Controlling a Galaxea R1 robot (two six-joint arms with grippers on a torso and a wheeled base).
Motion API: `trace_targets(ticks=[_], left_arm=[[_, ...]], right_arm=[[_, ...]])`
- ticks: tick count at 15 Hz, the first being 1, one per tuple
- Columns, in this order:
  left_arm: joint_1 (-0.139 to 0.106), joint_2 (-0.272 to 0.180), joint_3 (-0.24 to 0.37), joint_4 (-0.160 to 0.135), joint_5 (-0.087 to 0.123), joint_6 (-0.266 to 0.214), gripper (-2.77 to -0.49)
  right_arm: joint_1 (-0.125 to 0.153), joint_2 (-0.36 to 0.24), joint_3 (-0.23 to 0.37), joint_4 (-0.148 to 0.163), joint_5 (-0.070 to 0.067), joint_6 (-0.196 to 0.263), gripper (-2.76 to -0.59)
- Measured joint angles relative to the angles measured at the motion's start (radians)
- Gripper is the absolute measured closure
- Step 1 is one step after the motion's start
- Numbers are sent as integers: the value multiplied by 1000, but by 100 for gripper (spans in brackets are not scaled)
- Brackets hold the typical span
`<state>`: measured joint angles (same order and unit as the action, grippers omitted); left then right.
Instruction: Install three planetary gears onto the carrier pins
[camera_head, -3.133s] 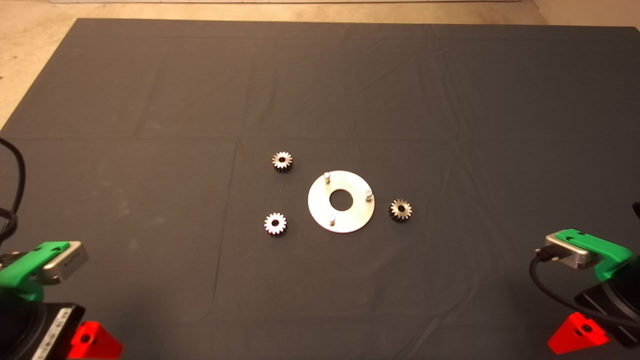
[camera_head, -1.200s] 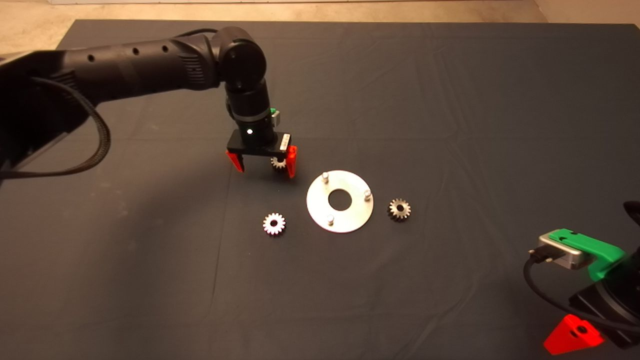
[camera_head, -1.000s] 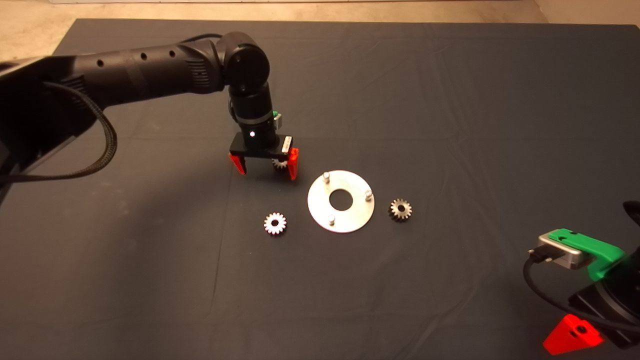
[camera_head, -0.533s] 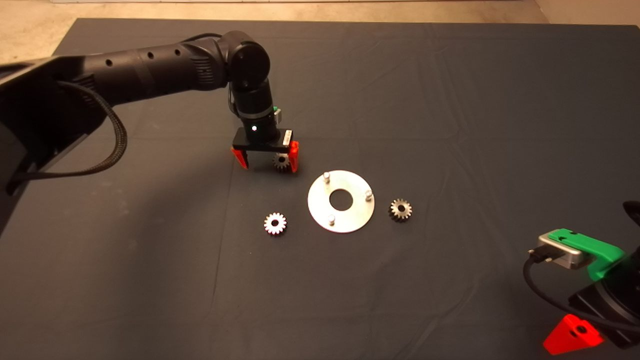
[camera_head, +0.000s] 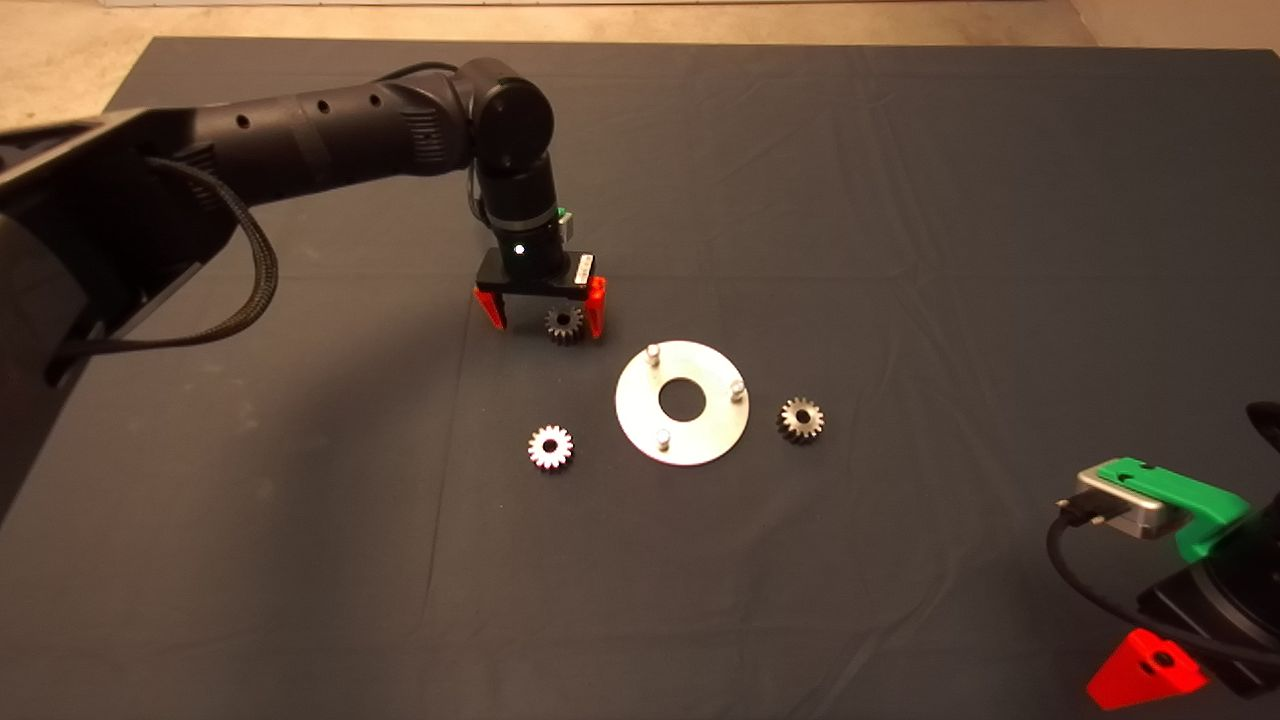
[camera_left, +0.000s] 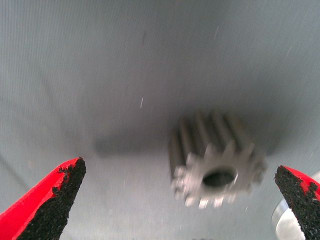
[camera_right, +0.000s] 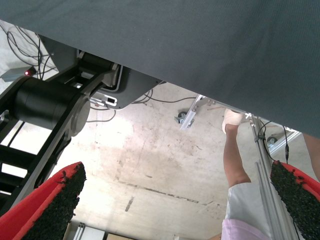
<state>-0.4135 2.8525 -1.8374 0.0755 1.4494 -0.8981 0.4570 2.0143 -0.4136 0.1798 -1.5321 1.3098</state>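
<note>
My left gripper (camera_head: 543, 312) is open and low over the mat, its two red fingers straddling one planetary gear (camera_head: 564, 324), which lies flat nearer the right finger (camera_head: 596, 306). In the left wrist view that gear (camera_left: 216, 160) lies between the pads (camera_left: 55, 200), touching neither. A second gear (camera_head: 550, 447) lies left of the shiny carrier disc (camera_head: 710, 430) and a third (camera_head: 800, 420) lies right of it. The disc's three pins (camera_head: 653, 353) stand bare. My right gripper (camera_head: 1145, 672) is parked at the lower right edge, open.
The dark mat (camera_head: 900, 200) covers the table, with floor beyond its far edge. The right wrist view looks past the mat's edge at the floor, a robot base (camera_right: 50, 105) and a person's leg (camera_right: 237, 165).
The left arm came in from its parked place to the upper-left gear. Over the last second the open gripper shifted a little right and up in the picture, so the gear now lies between the fingers.
</note>
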Motion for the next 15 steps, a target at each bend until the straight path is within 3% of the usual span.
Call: trace_targets(ticks=[8, 13, 15], left_arm=[[0, 19, -20, -1, -1, 18, -268], [0, 18, -15, -3, -1, 43, -240], [0, 18, -14, -4, -1, 43, -239]], right_arm=[[0, 0, 0, 0, -1, 0, -275], [0, 0, 0, 0, -1, 0, -275], [0, 0, 0, 0, -1, 0, -275]])
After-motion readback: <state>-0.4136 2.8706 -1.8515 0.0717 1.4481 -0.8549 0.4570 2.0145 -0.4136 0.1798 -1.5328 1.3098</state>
